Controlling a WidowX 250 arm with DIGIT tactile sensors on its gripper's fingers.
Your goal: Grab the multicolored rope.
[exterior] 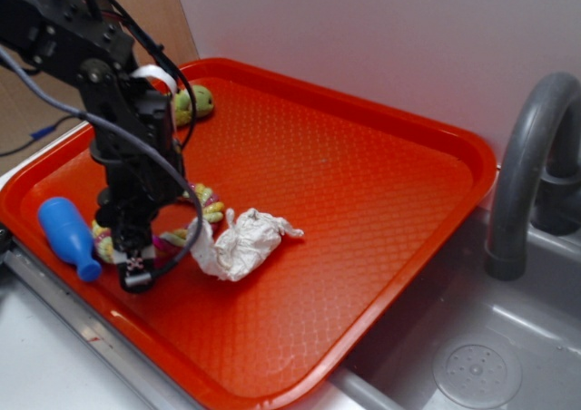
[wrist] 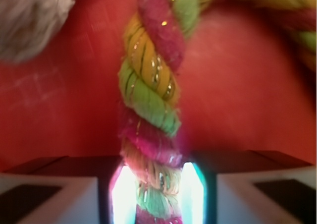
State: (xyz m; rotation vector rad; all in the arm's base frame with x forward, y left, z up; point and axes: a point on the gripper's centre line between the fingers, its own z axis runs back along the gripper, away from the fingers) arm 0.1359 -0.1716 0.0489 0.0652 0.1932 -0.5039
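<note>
The multicolored rope [exterior: 207, 203], twisted from yellow, pink and green strands, lies curved on the red tray [exterior: 363, 183] near its left front corner. My gripper [exterior: 136, 267] is down over the rope's near end and hides its middle. In the wrist view the rope [wrist: 151, 85] runs straight up the frame and passes between my two fingers. The gripper [wrist: 157, 194] is shut on it, with the bright pads [wrist: 124, 199] pressed against both sides of the strands.
Crumpled white paper [exterior: 241, 242] touches the rope on the right and shows as a grey blur [wrist: 29, 21] in the wrist view. A blue bottle-shaped toy [exterior: 71, 236] lies left of the gripper. A green plush [exterior: 193, 103] sits at the tray's back corner. A grey faucet [exterior: 526, 165] and a sink [exterior: 490, 356] are to the right.
</note>
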